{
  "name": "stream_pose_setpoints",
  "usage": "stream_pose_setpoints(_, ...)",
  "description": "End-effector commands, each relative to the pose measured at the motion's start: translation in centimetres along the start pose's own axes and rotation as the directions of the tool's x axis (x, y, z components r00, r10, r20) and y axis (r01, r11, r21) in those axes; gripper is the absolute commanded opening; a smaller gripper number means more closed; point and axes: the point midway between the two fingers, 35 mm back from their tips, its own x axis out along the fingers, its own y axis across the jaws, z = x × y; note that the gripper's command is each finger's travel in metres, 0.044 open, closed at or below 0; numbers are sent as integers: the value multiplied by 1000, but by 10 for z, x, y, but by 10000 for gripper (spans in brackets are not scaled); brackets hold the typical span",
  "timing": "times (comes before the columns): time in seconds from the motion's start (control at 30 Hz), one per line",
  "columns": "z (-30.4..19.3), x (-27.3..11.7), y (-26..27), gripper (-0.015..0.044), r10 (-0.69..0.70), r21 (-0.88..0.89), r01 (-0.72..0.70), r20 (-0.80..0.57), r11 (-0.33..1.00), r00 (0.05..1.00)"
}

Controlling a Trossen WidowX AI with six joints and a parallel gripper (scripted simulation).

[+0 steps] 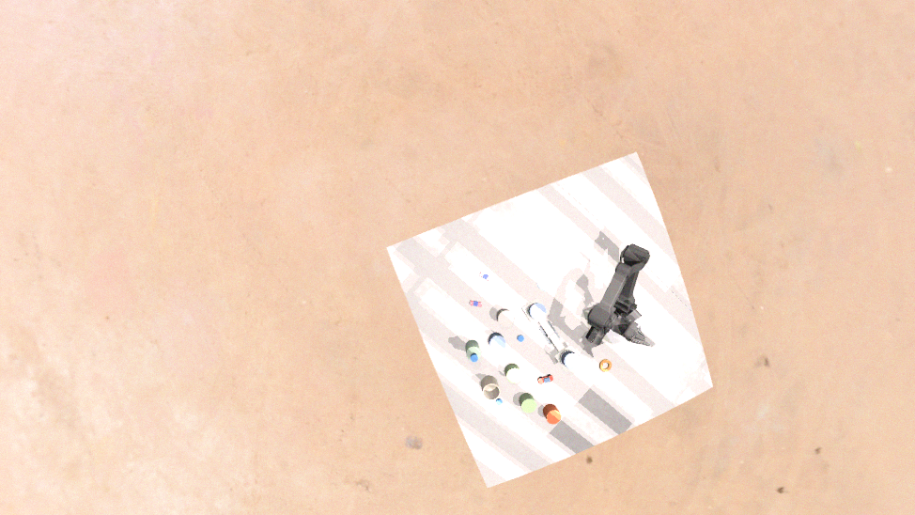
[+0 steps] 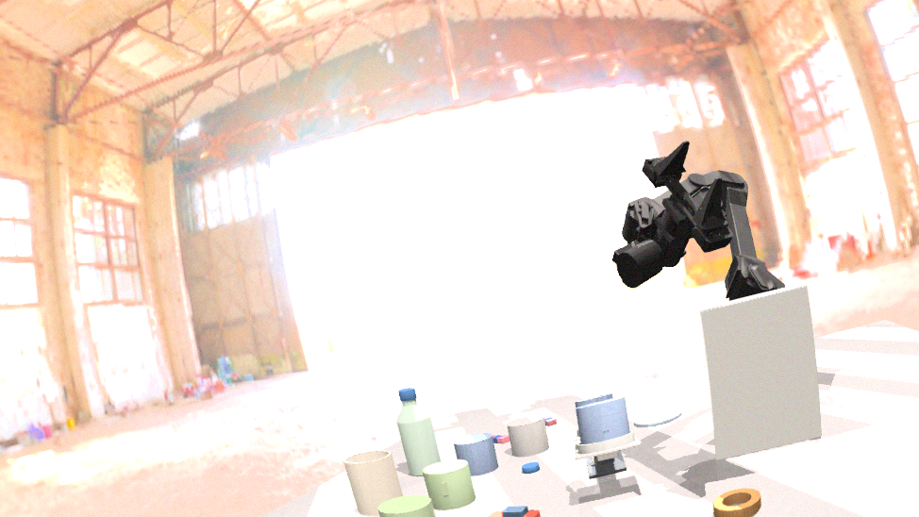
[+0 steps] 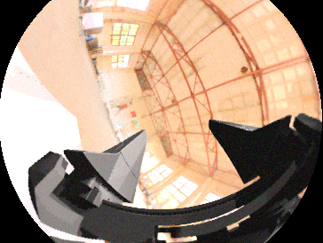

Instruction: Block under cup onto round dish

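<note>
- Basically nothing is done yet, going by how things are lying. Both cups are sitting on the balance (image 2: 604,464), and no block is showing anywhere near the dish.
- The gripper (image 3: 177,154) is hanging high up over the table, pointing up at the roof, with its fingers spread wide and nothing between them.
- Near cup (image 2: 602,418) is sitting on the closer end of the balance in the exterior view. The far cup (image 1: 536,310) is only really showing from the top, and the near one is hiding most of it in the exterior view.
- The round dish (image 2: 657,419) is lying flat on the table just beyond the far cup, looking bare.
- Which end is sagging? Honestly I'm not managing to tell from these angles, so the block's cup is still a guess.
- Everything is left: picking the right cup, lifting it, moving the block, letting go, backing off.
- Counting: two cups on the balance, one balance, one dish, one arm.
- Clutter: I'm counting roughly six other cup-like cylinders, one bottle (image 2: 416,432), one orange ring (image 2: 737,502), a small blue disc (image 2: 529,467), plus a few tiny red and blue bits too small to count properly.
</note>
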Motion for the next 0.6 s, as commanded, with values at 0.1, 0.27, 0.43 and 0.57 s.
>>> stream_pose_setpoints(0.1,1,0,5,440,34,-54,-34,8,998,999)
stream_pose_setpoints(0.27,4,1,16,440,118,-181,-110,30,977,993)
stream_pose_setpoints(0.43,6,2,29,440,213,-321,-186,52,929,976)
stream_pose_setpoints(0.57,8,1,39,440,289,-430,-235,64,872,955)
